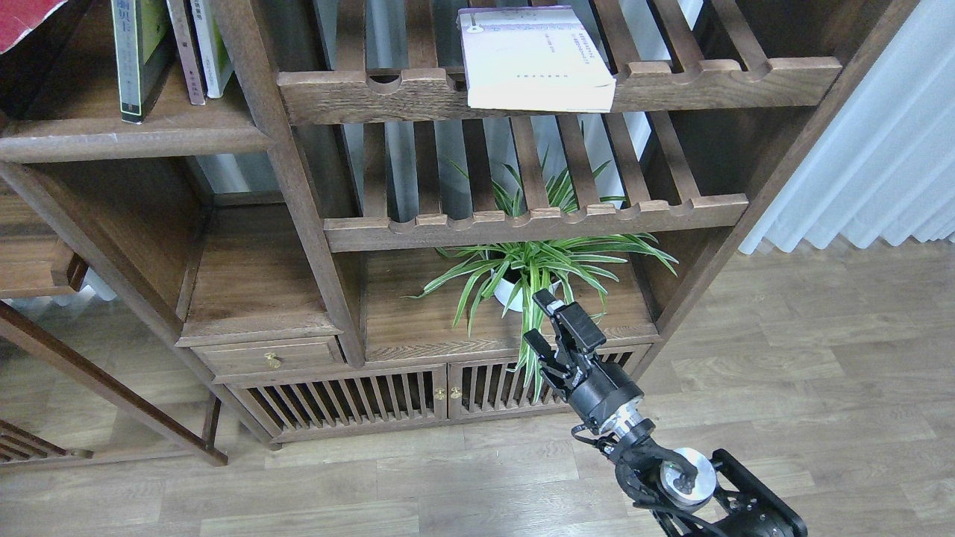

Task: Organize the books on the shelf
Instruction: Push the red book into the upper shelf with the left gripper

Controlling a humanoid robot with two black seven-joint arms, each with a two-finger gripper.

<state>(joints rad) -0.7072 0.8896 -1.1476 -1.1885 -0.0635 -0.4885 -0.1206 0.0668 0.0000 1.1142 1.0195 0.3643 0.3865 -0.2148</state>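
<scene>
1. Even, soft daylight; brightest at the white pleated curtain, right of the fingers.
2. Dark wooden bookcase recesses left of them shadowed.
3. Focus sharp; no glare.

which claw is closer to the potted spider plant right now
Right. The right claw hangs open just in front of the spider plant, among its drooping leaves. The left claw is not in view.
</scene>
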